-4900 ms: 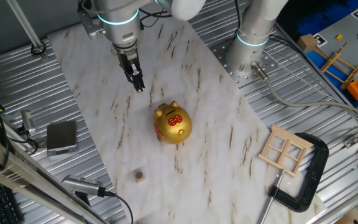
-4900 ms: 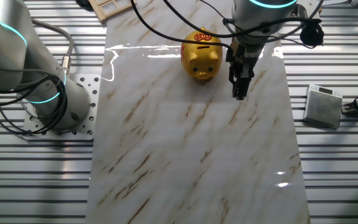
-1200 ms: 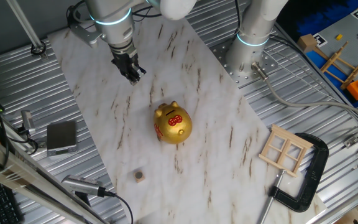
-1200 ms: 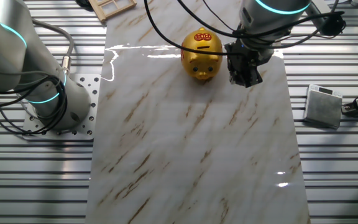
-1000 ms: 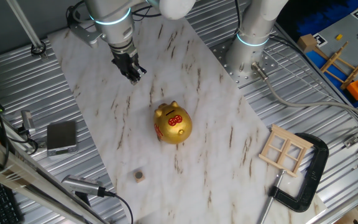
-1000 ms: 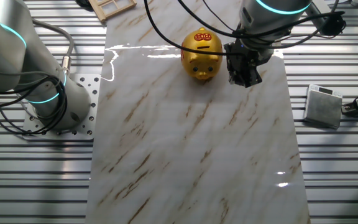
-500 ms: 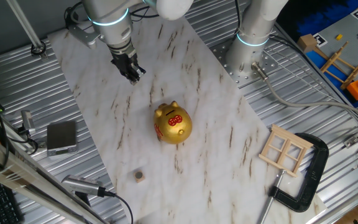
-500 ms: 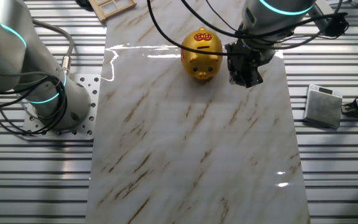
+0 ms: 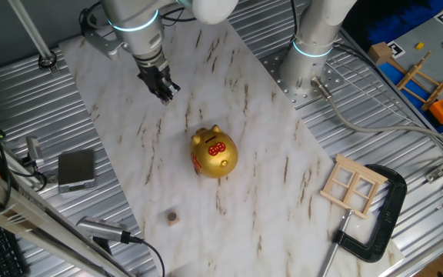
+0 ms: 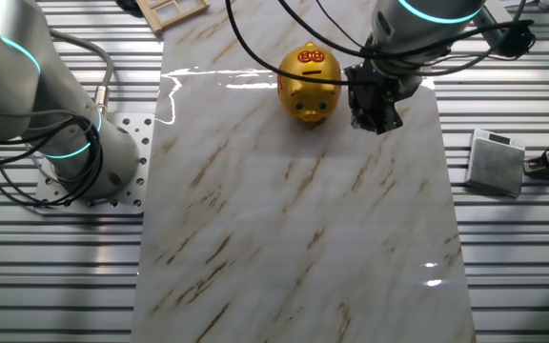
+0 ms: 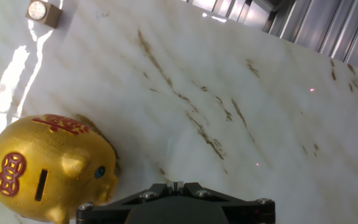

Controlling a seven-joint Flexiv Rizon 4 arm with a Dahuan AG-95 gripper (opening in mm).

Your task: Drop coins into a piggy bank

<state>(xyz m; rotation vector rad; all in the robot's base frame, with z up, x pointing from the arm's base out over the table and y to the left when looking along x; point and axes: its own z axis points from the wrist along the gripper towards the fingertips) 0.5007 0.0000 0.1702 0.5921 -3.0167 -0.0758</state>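
Here the gripper [image 9: 166, 92], fingers seemingly together and empty, hovers beyond the piggy bank [image 9: 214, 153]; fetching the coin [image 9: 172, 218] across the surface [image 9: 229, 69] comes next.

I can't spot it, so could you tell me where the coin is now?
In one fixed view the coin lies on a small wooden block on the marble slab near its front edge, below-left of the piggy bank, far from the gripper.

Glossy gold piggy bank [image 9: 214, 153] on smooth marble-look board [image 9: 237, 92].

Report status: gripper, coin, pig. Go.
Gripper above the marble, holding nothing visible; jaw state unclear. Coin lies on a small wooden block, in front and left of the piggy bank. Piggy bank upright, slot up. Nothing blocking.
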